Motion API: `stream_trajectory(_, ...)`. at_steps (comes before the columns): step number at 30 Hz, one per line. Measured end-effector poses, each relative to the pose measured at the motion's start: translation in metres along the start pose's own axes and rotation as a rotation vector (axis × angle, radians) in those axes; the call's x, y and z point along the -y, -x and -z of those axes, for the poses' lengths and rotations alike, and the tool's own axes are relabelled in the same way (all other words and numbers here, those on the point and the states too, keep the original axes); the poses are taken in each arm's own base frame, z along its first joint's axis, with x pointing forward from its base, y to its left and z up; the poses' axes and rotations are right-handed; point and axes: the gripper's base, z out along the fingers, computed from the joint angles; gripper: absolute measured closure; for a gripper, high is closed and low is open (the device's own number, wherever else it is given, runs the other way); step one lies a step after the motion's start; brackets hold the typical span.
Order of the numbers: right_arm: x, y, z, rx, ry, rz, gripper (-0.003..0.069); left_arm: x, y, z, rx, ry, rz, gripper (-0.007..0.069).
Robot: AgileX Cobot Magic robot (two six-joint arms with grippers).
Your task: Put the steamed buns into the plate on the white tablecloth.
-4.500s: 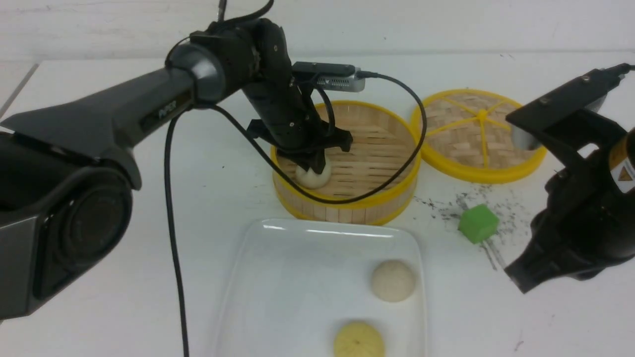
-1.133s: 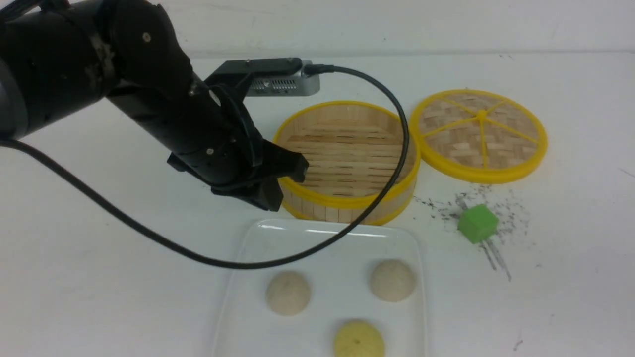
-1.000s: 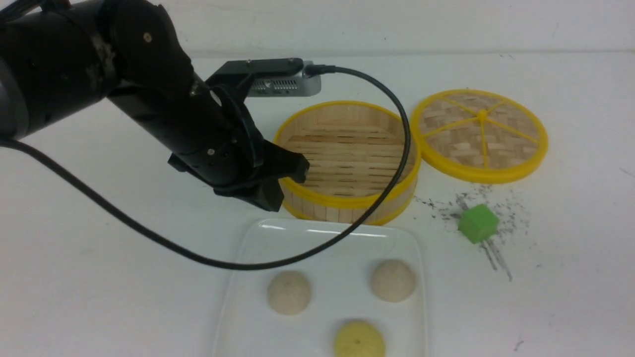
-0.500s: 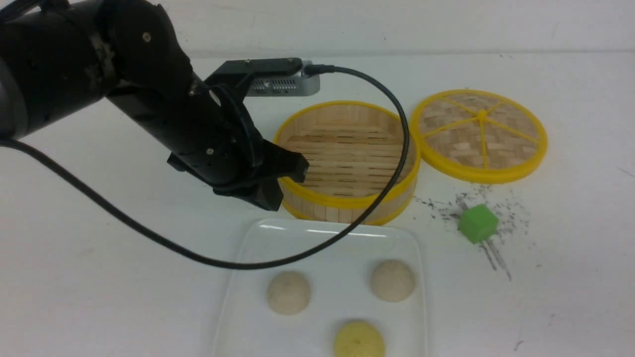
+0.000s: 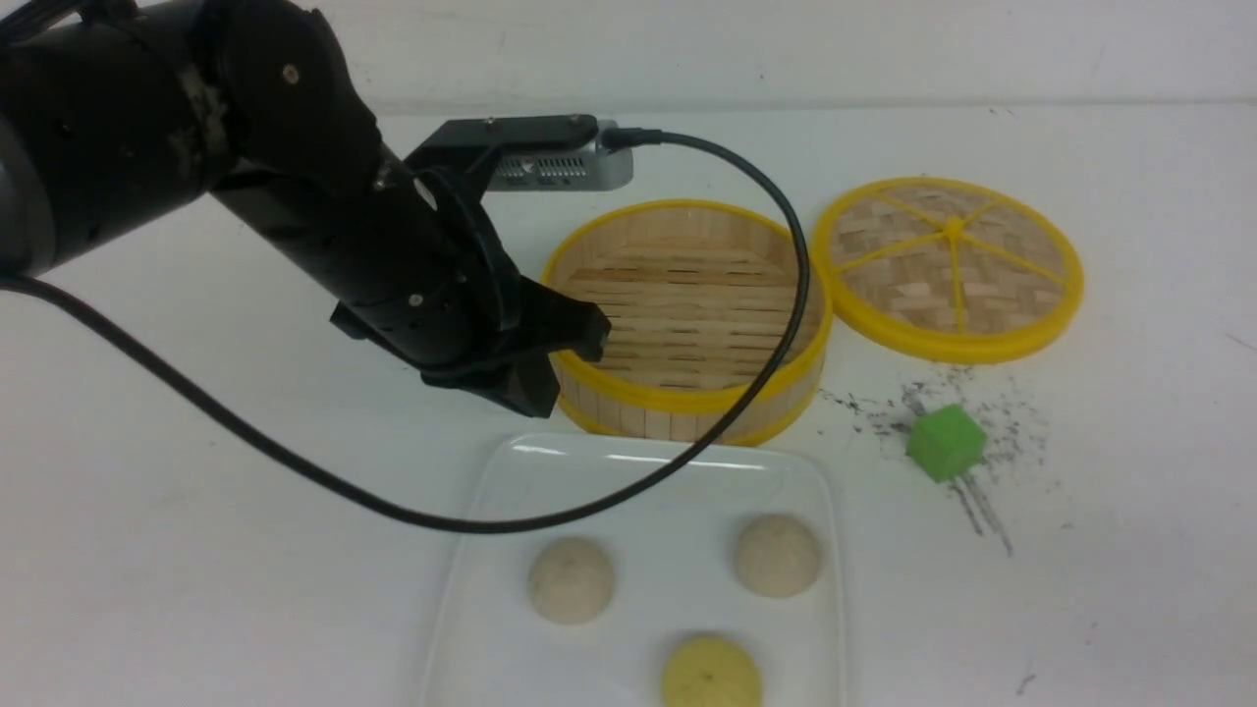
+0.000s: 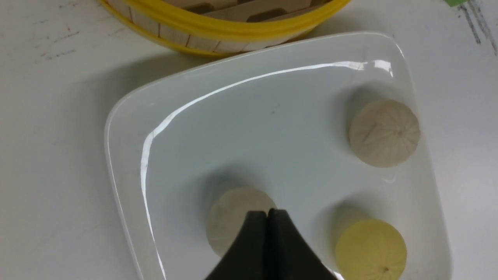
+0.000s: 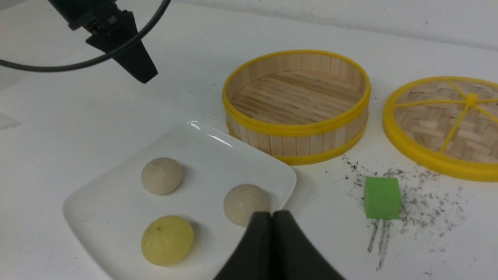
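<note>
Three steamed buns lie in the white plate (image 5: 550, 462) on the white tablecloth (image 5: 196, 550): a beige bun (image 5: 572, 579) on the left, a second beige bun (image 5: 778, 555) on the right, and a pale yellow bun (image 5: 711, 673) at the near edge. My left gripper (image 5: 540, 398) hangs shut and empty above the plate's far-left corner, beside the steamer. In the left wrist view its tips (image 6: 267, 213) sit over the left beige bun (image 6: 229, 217) without touching it. My right gripper (image 7: 272, 214) is shut and empty, and it does not show in the front view.
An empty yellow-rimmed bamboo steamer (image 5: 687, 393) stands just behind the plate. Its woven lid (image 5: 951, 265) lies to the right. A green cube (image 5: 946, 443) sits among dark scuff marks. The left arm's black cable (image 5: 687, 452) loops over the plate's far edge.
Earlier the left gripper held a beige bun inside the steamer; that bun now lies in the plate and the arm has pulled back left. The right arm left the front view. Only the right arm moved in the last second.
</note>
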Motion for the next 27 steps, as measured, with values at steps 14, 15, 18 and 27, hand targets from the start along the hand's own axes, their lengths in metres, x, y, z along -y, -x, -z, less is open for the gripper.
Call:
stream_trajectory(14,0.031,-0.092,-0.015,0.062,-0.335,-0.073,0.0652,0.0,0.0,0.0,0.003,0.004,-0.003,0.0613)
stream_trajectory(15,0.034,-0.1,-0.017,0.041,-0.369,-0.079,0.0651,0.0,0.001,0.001,0.013,0.007,-0.005,0.0612)
stream_trajectory(18,0.039,-0.112,-0.019,-0.001,-0.435,-0.1,0.0648,0.0,0.001,0.009,0.04,0.018,-0.019,0.0612)
stream_trajectory(27,0.048,-0.119,-0.017,0.001,-0.601,-0.144,0.0638,0.009,-0.013,0.079,0.201,0.083,-0.099,0.0612)
